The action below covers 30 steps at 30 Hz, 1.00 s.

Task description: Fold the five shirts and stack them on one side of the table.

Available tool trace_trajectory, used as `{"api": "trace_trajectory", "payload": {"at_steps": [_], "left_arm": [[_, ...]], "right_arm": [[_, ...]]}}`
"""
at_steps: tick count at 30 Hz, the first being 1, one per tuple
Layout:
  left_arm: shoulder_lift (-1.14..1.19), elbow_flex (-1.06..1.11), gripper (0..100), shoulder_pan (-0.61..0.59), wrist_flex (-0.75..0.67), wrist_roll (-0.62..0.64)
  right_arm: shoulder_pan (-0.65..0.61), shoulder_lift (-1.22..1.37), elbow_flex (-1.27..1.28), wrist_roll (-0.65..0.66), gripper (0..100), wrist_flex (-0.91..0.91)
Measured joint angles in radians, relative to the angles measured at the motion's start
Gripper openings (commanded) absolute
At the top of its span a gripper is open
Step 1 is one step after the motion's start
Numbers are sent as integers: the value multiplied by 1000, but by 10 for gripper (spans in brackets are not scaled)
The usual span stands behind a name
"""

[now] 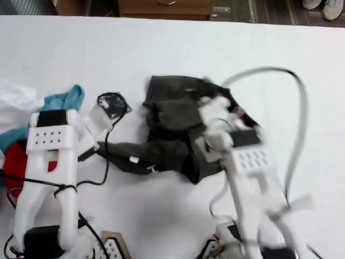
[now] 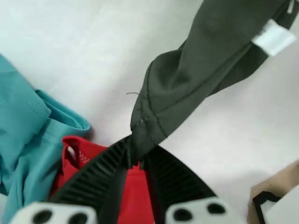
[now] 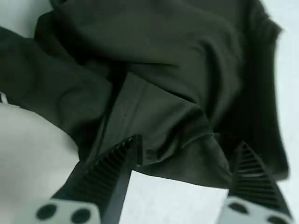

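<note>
Now left gripper (image 2: 136,151) pinching dark shirt (image 2: 205,60) sleeve, red shirt (image 2: 91,153) and teal shirt (image 2: 28,135) close by, right gripper (image 3: 189,144) spread over its hem.

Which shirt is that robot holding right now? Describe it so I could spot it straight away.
On the white table, look to the middle. The crumpled dark green shirt lies there, one end stretched into the shut left claw. Unlike the bright teal shirt and red shirt bunched off to one side, it is dark.
</note>
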Motion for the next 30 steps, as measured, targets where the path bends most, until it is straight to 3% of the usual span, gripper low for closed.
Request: {"api": "trace_trajectory", "payload": {"at_steps": [7, 11, 18, 26, 30], "left_arm": [[0, 0, 20, 0, 0, 0], [0, 0, 20, 0, 0, 0], [0, 0, 20, 0, 0, 0], [0, 0, 20, 0, 6, 0], [0, 0, 20, 0, 6, 0]], "right_arm": [[-49, 333, -244, 32, 303, 97], [-117, 394, -285, 218, 302, 190], [-107, 466, -293, 512, 296, 210], [46, 502, -296, 706, 56, 293], [132, 502, -298, 724, 24, 293]]}}
